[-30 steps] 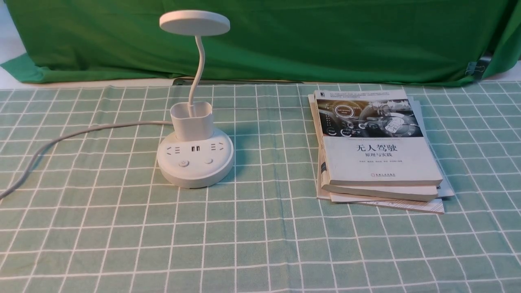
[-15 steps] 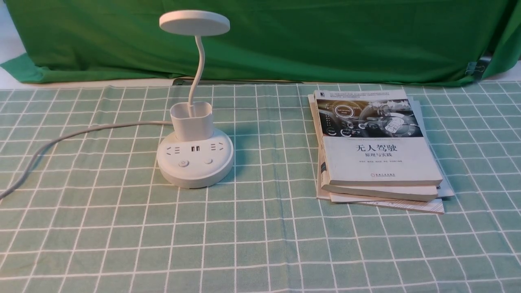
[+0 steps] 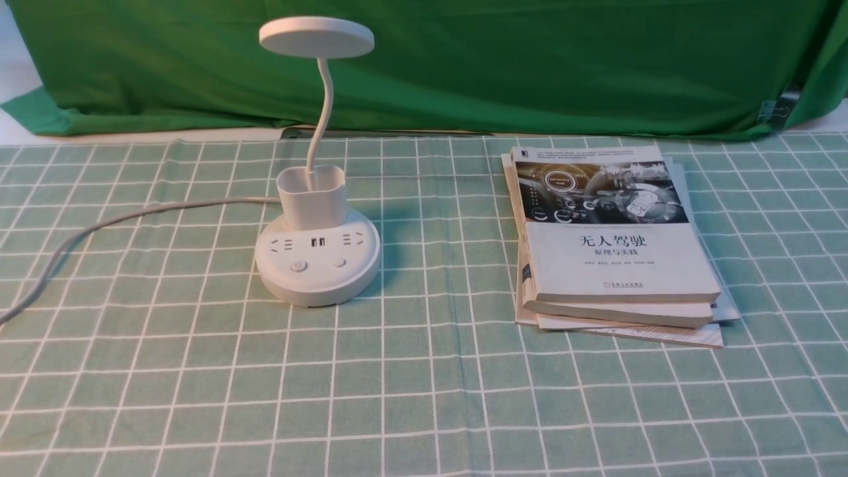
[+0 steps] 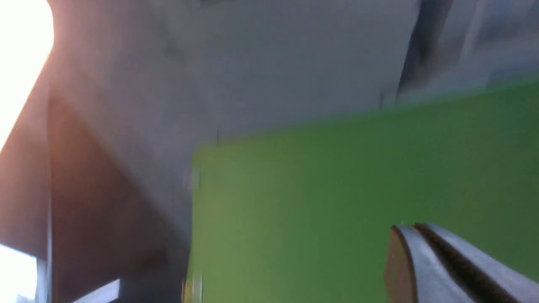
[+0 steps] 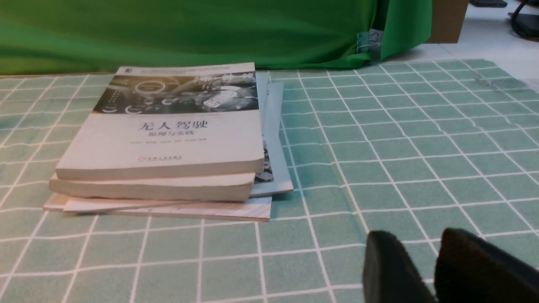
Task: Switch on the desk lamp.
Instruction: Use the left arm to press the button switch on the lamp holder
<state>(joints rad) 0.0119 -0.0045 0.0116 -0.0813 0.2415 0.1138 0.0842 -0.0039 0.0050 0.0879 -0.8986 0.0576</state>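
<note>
The white desk lamp stands on the checked cloth left of centre. It has a flat disc head, a thin gooseneck, a small cup and a round base. Two buttons sit on the front of the base below the sockets. The head shows no glow. Neither gripper appears in the front view. My left gripper is shut and empty, pointing up at the green backdrop in a blurred view. My right gripper hangs low over the cloth, its fingertips slightly apart and empty. It is to the right of the books, and the lamp is out of its view.
A stack of books lies right of the lamp and also shows in the right wrist view. The lamp's cord runs off to the left. A green backdrop hangs along the far edge.
</note>
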